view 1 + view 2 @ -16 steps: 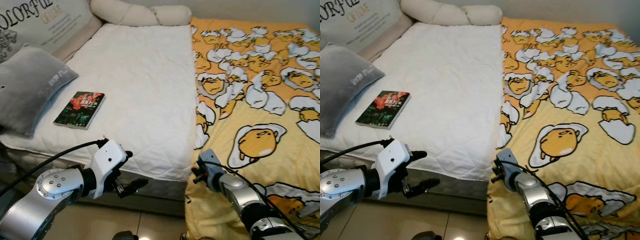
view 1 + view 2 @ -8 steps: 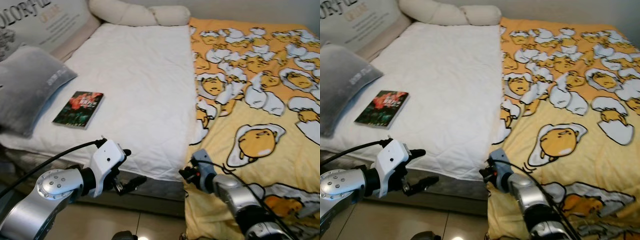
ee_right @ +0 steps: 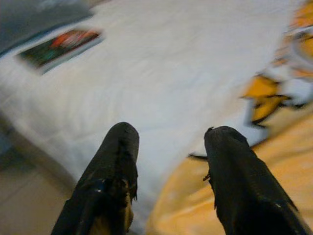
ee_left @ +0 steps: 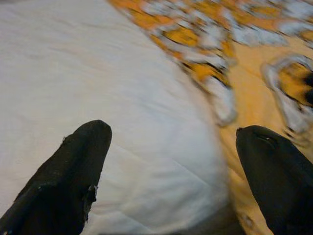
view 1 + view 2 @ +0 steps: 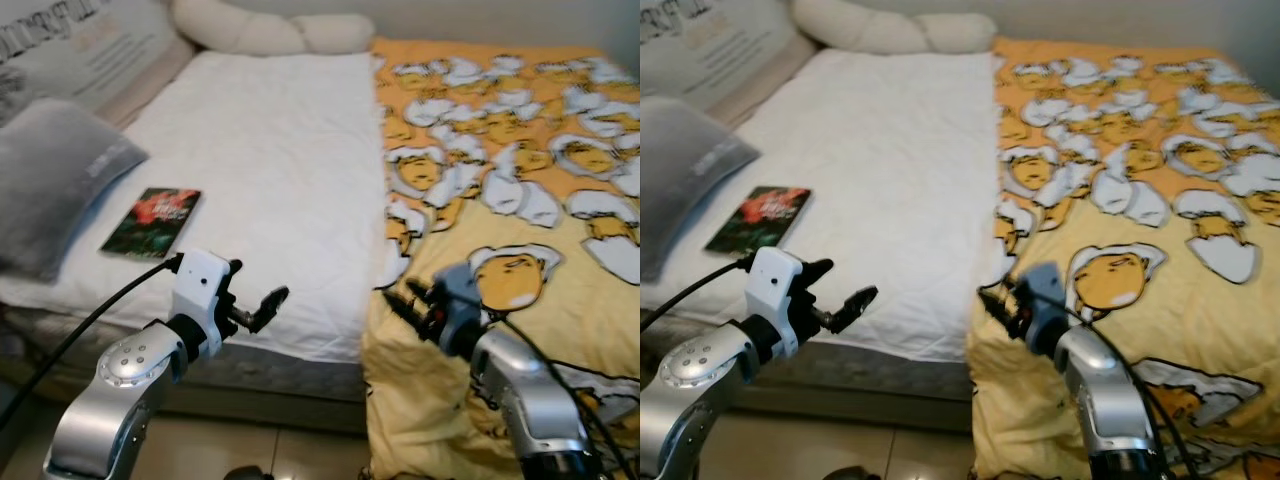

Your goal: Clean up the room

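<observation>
A yellow blanket [image 5: 520,200] with a cartoon egg print covers the right half of the bed and hangs over its near edge. The left half is bare white sheet [image 5: 280,150], where a dark book [image 5: 152,221] lies near a grey pillow [image 5: 50,180]. My left gripper [image 5: 256,290] is open, hovering at the near edge of the white sheet. My right gripper [image 5: 405,297] is open too, at the blanket's left border near the bed's front edge. Between its fingers [image 3: 120,147], the right wrist view looks across the sheet to the book [image 3: 58,44].
A cream bolster [image 5: 270,30] lies along the far edge of the bed. A printed cushion [image 5: 80,50] leans at the head end on the left. The mattress side [image 5: 270,375] and a tiled floor [image 5: 290,450] lie below the grippers.
Both arms have moved. The left gripper shifted a little at about the same height. The right gripper lifted and stayed at the blanket's border. The camera shifted slightly.
</observation>
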{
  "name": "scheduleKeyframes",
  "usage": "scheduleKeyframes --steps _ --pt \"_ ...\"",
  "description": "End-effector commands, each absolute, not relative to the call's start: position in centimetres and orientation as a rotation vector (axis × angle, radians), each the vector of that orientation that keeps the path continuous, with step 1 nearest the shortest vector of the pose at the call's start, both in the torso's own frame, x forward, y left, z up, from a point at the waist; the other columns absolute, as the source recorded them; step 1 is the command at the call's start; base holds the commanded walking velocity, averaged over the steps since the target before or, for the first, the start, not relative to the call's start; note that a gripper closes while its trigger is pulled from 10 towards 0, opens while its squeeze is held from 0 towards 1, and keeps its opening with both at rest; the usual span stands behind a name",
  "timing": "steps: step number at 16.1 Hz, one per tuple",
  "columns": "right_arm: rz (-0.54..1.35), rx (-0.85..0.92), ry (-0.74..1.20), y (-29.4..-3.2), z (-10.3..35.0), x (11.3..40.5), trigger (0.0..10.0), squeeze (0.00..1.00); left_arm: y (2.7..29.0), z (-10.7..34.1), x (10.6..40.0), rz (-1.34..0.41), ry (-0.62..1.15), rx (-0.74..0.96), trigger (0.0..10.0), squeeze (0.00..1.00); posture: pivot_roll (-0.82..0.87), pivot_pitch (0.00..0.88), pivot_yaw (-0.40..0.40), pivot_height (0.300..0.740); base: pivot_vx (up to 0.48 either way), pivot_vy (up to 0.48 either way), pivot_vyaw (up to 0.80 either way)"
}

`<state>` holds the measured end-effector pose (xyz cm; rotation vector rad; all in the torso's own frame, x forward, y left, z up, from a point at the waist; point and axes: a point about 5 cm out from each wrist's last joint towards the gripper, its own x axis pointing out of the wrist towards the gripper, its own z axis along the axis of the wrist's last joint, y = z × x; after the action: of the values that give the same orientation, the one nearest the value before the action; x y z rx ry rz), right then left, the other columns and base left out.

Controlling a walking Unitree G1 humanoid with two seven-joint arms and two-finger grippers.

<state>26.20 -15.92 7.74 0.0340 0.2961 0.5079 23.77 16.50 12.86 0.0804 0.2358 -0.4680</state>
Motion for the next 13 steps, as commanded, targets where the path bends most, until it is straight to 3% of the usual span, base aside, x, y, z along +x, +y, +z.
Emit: scheduleKeyframes --steps 1,2,4,5,7,8,9,10,13 --pt "0.422 0.062 0.267 -16.1 8.3 25.9 10.0 1.0 17.3 12.5 23.8 -0.36 0.226 0.082 10.0 0.0 0.01 0.0 -0.001 0.74 0.0 0.0 0.0" --pt "0.422 0.062 0.267 -16.1 8.3 25.9 10.0 1.0 17.3 12.5 23.8 -0.36 0.226 0.082 10.0 0.0 0.01 0.0 -0.001 0.74 0.0 0.0 0.0" --pt "0.18 0.143 0.188 -16.6 8.8 25.6 10.0 1.0 17.6 11.9 23.0 -0.261 0.229 0.067 10.0 0.0 0.03 0.0 -0.011 0.74 0.0 -0.349 0.0" --pt "0.098 0.12 0.162 -17.3 9.2 25.4 10.0 0.63 18.0 11.6 22.3 -0.229 0.243 0.067 10.0 0.0 0.02 0.0 0.009 0.74 0.0 -0.307 0.0" --pt "0.028 0.095 0.181 -17.8 8.7 25.0 10.0 0.57 18.6 11.6 22.2 -0.216 0.246 0.082 10.0 0.0 0.01 0.0 0.047 0.74 0.0 -0.257 0.0" --pt "0.02 0.105 0.19 -17.8 8.5 24.6 10.0 0.12 18.9 11.6 22.4 -0.212 0.247 0.092 10.0 0.0 0.01 0.0 0.051 0.74 0.0 -0.251 0.0" --pt "0.026 0.137 0.187 -17.8 8.4 24.4 10.0 0.12 18.9 11.7 22.6 -0.208 0.246 0.093 10.0 0.0 0.01 0.0 0.049 0.74 0.0 -0.251 0.0" --pt "0.031 0.116 0.19 -17.5 8.3 25.1 10.0 0.0 19.0 11.7 22.8 -0.187 0.236 0.103 10.0 0.0 0.02 0.0 0.04 0.74 0.0 -0.251 0.0" --pt "0.052 0.099 0.189 -16.7 8.5 25.3 10.0 0.0 19.3 11.7 23.3 -0.15 0.227 0.111 10.0 0.0 0.01 0.0 0.04 0.74 0.0 -0.254 0.0"
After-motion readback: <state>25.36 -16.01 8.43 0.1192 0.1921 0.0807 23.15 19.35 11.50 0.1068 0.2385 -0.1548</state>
